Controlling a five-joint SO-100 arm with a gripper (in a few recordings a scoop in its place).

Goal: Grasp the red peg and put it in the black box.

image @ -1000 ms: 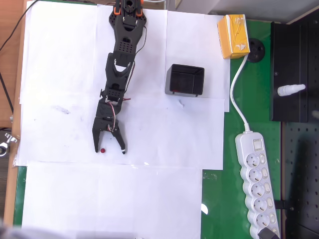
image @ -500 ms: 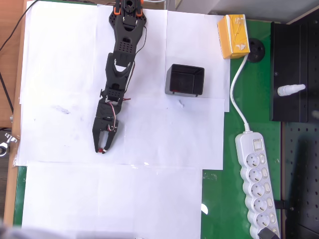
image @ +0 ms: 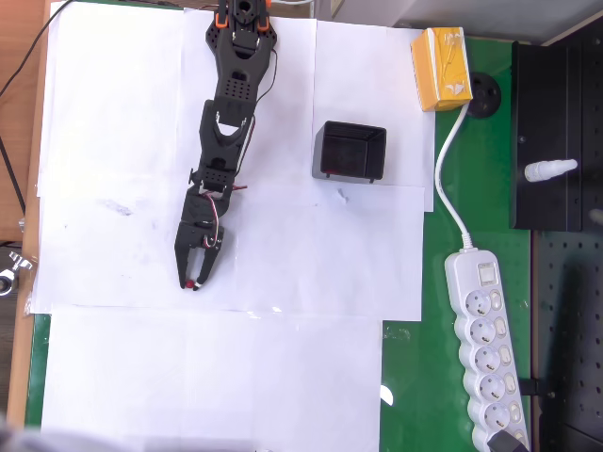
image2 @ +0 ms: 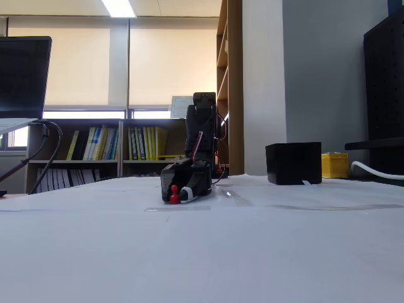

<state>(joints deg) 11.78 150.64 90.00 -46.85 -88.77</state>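
Gripper (image: 194, 281) narrowed since a second ago, apparently clamped on one red peg (image2: 174, 197), one black box (image: 350, 152) apart.

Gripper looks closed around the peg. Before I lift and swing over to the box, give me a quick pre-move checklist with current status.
1. Jaws closed on the red peg: ok; the gripper has its fingers drawn together with the peg between the tips.
2. Grip firm enough to lift: cannot tell; the peg sits at the very fingertips, low at the paper.
3. Peg upright: ok in the fixed view.
4. Black box open-topped and upright: ok.
5. Path from gripper to box: ok; bare paper between them in the overhead view.
6. Clearance over the box wall: not ok yet; the gripper sits at table level, so lift first.
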